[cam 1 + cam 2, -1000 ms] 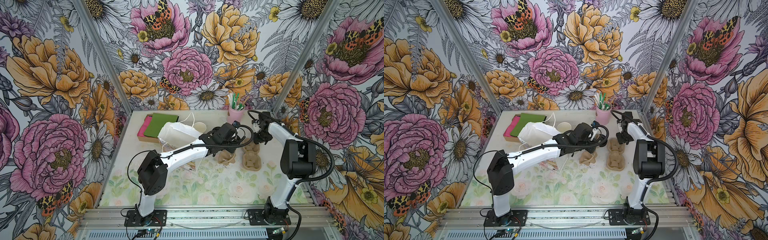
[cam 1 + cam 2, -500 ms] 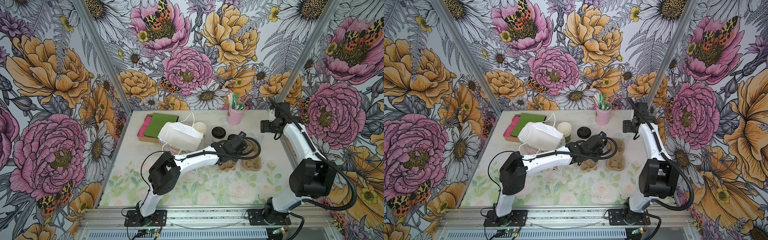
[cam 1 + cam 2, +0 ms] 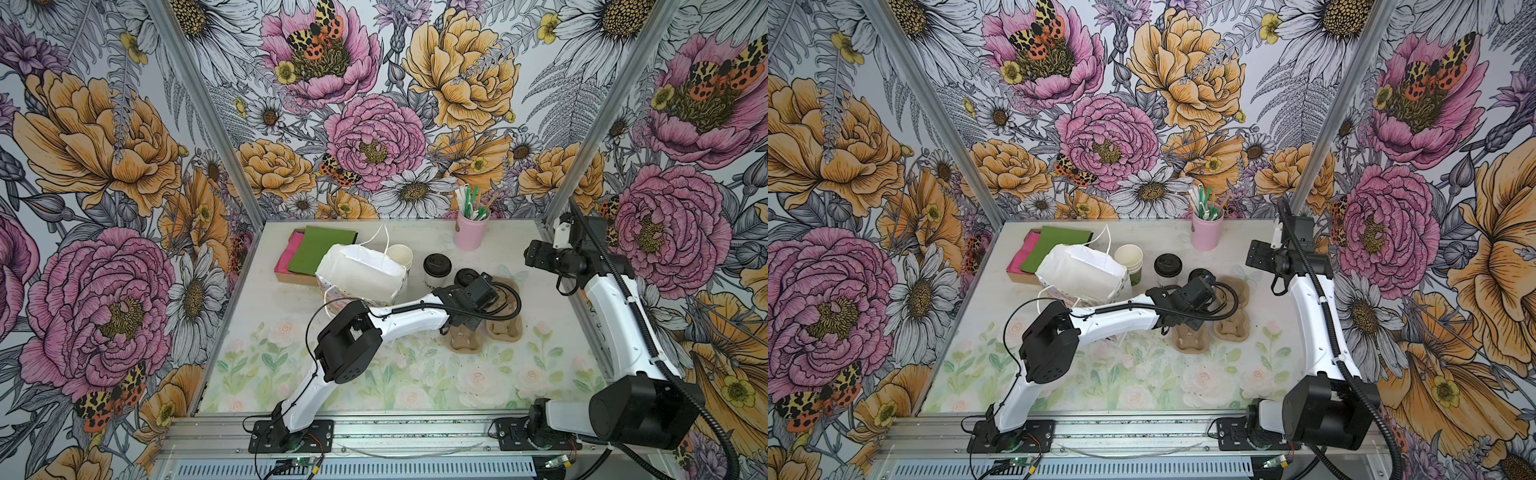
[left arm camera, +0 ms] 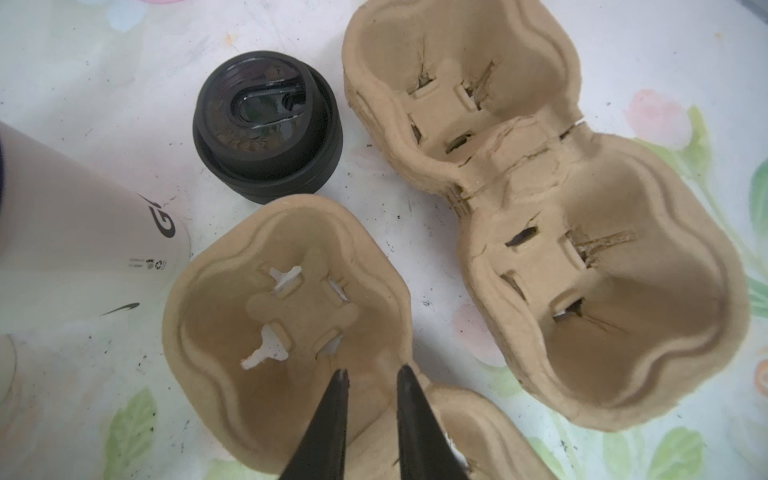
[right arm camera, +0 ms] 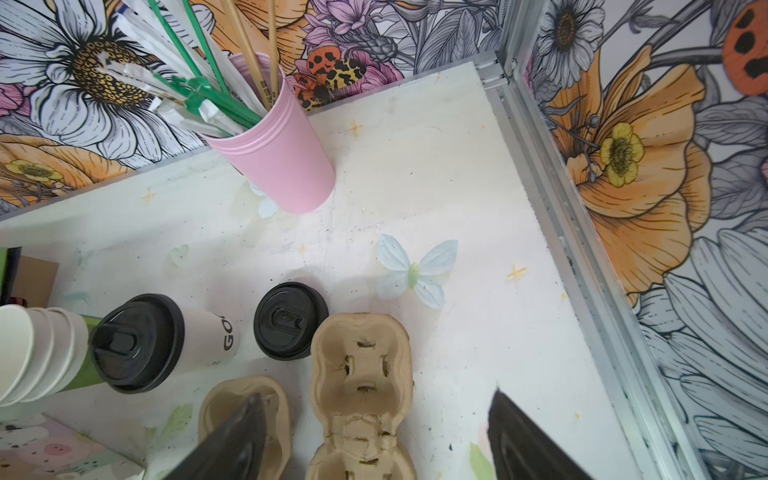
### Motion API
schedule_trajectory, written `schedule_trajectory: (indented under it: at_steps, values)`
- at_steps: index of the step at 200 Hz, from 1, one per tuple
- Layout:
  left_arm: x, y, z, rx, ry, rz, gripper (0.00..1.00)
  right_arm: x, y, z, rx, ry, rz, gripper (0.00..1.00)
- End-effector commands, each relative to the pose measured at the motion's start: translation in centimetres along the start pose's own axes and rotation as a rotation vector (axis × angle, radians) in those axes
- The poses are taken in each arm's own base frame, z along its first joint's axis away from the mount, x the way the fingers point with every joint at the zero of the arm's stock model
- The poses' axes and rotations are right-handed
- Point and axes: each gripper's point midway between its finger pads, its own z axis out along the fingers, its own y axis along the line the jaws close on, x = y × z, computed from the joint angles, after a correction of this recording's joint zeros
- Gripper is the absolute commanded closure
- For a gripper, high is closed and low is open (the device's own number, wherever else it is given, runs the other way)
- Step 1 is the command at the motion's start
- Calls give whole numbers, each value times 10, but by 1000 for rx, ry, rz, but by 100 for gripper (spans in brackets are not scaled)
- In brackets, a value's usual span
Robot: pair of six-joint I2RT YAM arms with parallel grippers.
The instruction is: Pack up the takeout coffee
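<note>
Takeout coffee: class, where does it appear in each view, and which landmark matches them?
Top view: takeout coffee, right of the paper cup stack.
Top view: takeout coffee, same place.
Left wrist: takeout coffee, lettered side only, at frame edge.
Right wrist: takeout coffee, lid and lettering visible.
Landmark: loose black lid beside it.

The takeout coffee (image 3: 436, 265) stands between the cup stack (image 3: 401, 255) and loose lids (image 3: 464, 275), behind the left carrier (image 3: 463, 345).

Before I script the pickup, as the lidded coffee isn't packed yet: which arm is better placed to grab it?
Left. The left gripper hangs over the pulp carrier right beside the takeout coffee. The right gripper, jaws wide, hangs raised and farther off.
</note>
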Motion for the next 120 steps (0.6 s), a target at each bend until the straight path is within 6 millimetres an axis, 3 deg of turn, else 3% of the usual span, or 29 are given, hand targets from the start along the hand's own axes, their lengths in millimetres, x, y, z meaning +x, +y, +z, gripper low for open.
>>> schedule_trajectory:
  at_steps: [1, 36, 63, 65, 70, 92, 120]
  values:
    - [-32, -2, -27, 80, -66, -58, 67, -8, 18, -16, -91, -62, 38, 12]
    - [-80, -2, -98, 147, -209, -69, 52, -2, 31, -29, -170, -71, 69, 1]
    - [-111, 10, -170, 164, -354, -66, 44, 10, 39, -29, -195, -48, 96, 1]
    - [-117, 13, -187, 168, -386, -69, 42, 11, 40, -29, -195, -45, 94, 1]
    - [-123, 17, -205, 166, -421, -69, 41, 14, 43, -29, -196, -40, 91, 1]
    - [-129, 39, -259, 133, -517, -59, 34, 32, 60, -25, -186, -13, 55, 1]
    - [-122, 88, -308, 23, -602, -96, 28, 63, 90, -13, -174, 52, 6, 6]
